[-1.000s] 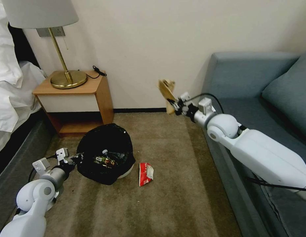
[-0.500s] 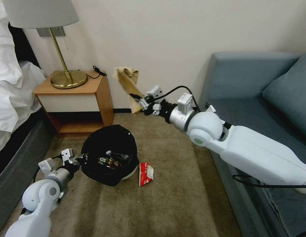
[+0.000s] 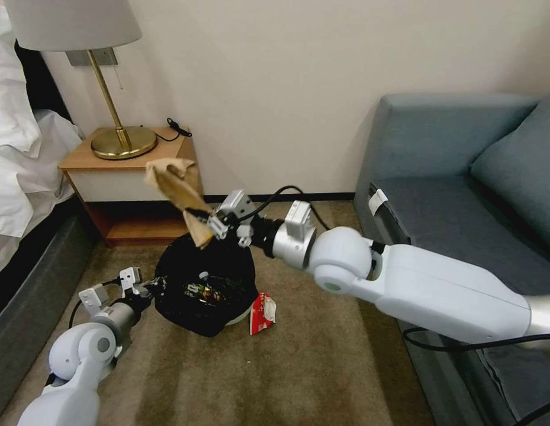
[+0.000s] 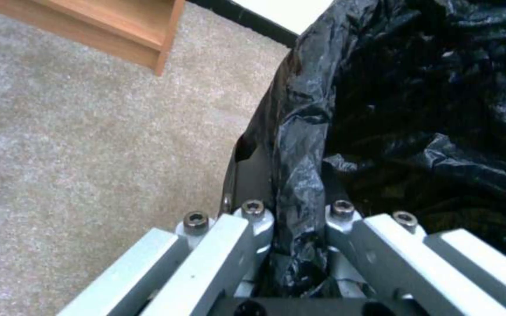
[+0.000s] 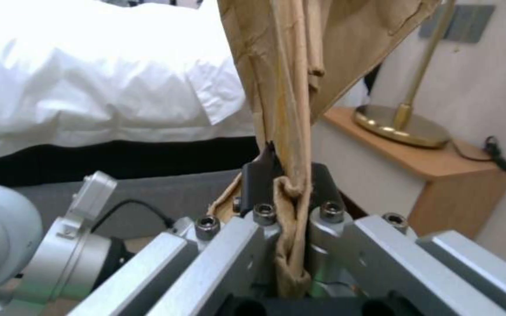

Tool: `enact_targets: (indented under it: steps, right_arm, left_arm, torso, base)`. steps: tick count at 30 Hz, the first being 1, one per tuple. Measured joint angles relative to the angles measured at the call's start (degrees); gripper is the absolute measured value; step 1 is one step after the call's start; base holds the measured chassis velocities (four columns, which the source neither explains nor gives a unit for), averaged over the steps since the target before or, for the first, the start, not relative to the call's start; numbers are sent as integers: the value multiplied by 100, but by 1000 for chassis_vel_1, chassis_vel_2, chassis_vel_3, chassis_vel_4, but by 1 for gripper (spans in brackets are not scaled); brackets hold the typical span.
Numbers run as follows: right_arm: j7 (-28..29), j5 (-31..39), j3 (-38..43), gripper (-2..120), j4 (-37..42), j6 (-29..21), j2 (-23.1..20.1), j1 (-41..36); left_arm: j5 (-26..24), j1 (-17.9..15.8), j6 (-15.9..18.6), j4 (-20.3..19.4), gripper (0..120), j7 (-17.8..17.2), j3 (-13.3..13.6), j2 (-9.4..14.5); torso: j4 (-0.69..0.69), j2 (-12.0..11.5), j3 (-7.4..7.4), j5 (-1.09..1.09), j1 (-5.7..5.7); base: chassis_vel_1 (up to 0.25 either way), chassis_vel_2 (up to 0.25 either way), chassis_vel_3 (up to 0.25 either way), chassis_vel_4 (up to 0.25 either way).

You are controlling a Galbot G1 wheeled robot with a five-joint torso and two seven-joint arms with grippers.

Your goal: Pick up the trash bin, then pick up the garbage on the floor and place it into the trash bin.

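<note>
Carpeted bedroom floor at frame centre: held trash bin point(image 3: 203, 290) steady by left gripper point(image 3: 149, 288) clamped on its rim, right gripper point(image 3: 218, 228) pinching brown paper bag point(image 3: 177, 183) above for dropping in.

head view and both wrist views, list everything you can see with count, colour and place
trash bin: 1, white with black bag, on carpet, held at rim
litter in bin: count unclear, mixed colours
brown paper bag: 1, brown, held above bin
red-white packet: 1, on carpet touching the bin's right side
nightstand: 1, wood, by wall
lamp: 1, brass, white shade, on nightstand
bed: 1, white linen, left
sofa: 1, blue-grey, right
left gripper: fingers shut on bin liner rim
right gripper: fingers shut on paper bag
</note>
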Motion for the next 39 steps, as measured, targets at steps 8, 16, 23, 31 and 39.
enact_targets:
  steps: [8,16,23,31,39]
  right_arm:
    - [-40,-204,-391,0,-204,15,248,-159]
    - [-68,-445,-643,0,-282,34,299,-417]
    - [-163,-631,-603,0,-520,69,331,-568]
    - [-204,-793,-605,16,-737,106,315,-699]
    - [-184,-844,-550,46,-801,108,251,-719]
  left_arm:
    - [48,-3,0,-6,4,0,38,-30]
    - [36,-1,0,-44,4,1,22,-52]
    - [10,62,15,-135,4,1,2,-86]
    - [-117,88,55,-250,4,3,-68,-58]
    - [-172,111,76,-294,4,3,-89,-24]
  torso:
    - [1,0,0,0,0]
    - [0,0,0,0,0]
    - [0,0,0,1,0]
    - [0,0,0,1,0]
    - [0,0,0,1,0]
  base:
    - [0,0,0,0]
    - [0,0,0,0]
    - [0,0,0,0]
    - [0,0,0,0]
    - [0,0,0,0]
